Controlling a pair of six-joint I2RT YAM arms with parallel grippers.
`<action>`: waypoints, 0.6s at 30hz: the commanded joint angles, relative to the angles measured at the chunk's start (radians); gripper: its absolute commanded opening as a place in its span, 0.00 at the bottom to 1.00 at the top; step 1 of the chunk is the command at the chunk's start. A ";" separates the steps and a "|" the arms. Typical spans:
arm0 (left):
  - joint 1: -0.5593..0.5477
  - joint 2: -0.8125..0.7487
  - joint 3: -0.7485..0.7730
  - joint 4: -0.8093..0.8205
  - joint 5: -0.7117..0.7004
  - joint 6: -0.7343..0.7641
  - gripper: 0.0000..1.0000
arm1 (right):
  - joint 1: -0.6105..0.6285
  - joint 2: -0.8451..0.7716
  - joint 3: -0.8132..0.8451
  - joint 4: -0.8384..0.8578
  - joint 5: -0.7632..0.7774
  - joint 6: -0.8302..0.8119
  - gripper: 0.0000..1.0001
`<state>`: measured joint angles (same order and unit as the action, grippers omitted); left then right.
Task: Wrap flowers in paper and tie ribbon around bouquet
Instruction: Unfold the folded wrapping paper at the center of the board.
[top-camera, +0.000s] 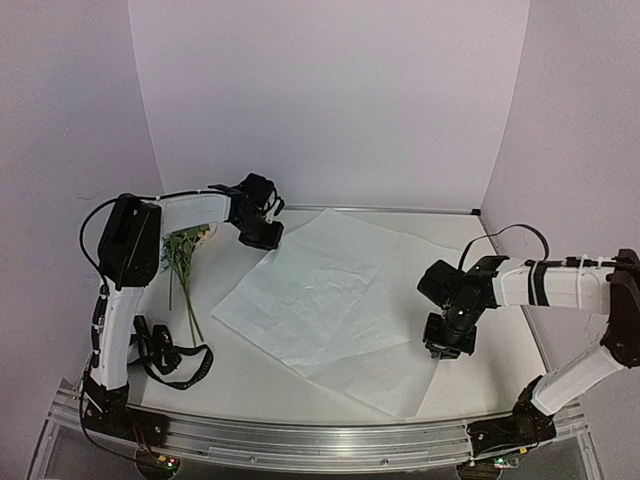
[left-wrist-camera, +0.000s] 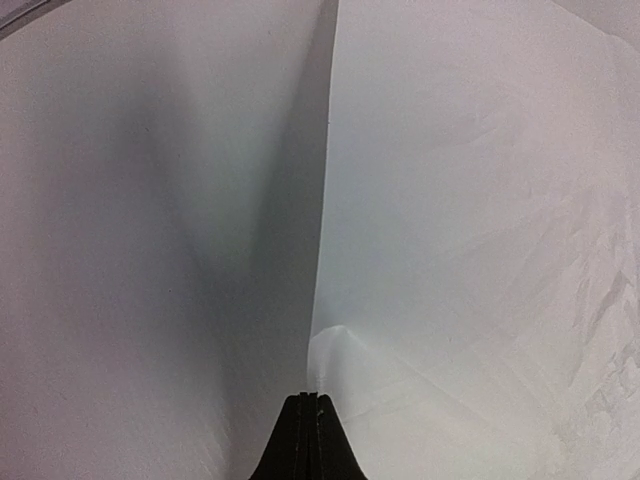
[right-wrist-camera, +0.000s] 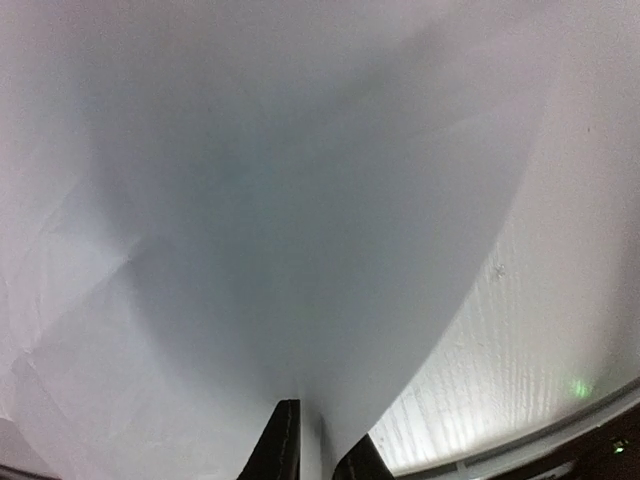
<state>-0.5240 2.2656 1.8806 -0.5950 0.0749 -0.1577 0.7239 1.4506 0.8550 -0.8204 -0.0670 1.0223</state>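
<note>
right fingers (right-wrist-camera: 283, 445) slightly apart, paper (top-camera: 330, 300) edge between | left fingers (left-wrist-camera: 299, 445) together, pinching paper edge

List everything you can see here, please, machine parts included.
large thin white crinkled paper sheet: at least one, white, table centre.
small bunch of pale blooms on thin green stems: one, green and pale, left of the sheet.
long narrow black fabric ribbon: one, black, looped at near left.
white table: one, under everything.
left pincer: one, black, shut on the sheet's far-left edge.
right pincer: one, black, slightly open over the sheet's right edge.
</note>
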 joint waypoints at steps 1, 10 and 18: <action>0.032 0.032 0.031 -0.001 0.004 0.046 0.00 | 0.068 0.058 -0.012 0.148 0.124 0.149 0.11; 0.058 0.067 0.066 0.009 -0.001 0.086 0.00 | 0.190 0.146 0.031 0.232 0.149 0.226 0.12; 0.089 0.113 0.169 -0.009 0.010 0.103 0.00 | 0.258 0.207 0.079 0.295 0.136 0.277 0.23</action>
<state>-0.4548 2.3583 1.9535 -0.6022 0.0764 -0.0817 0.9544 1.6319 0.8835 -0.5726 0.0415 1.2528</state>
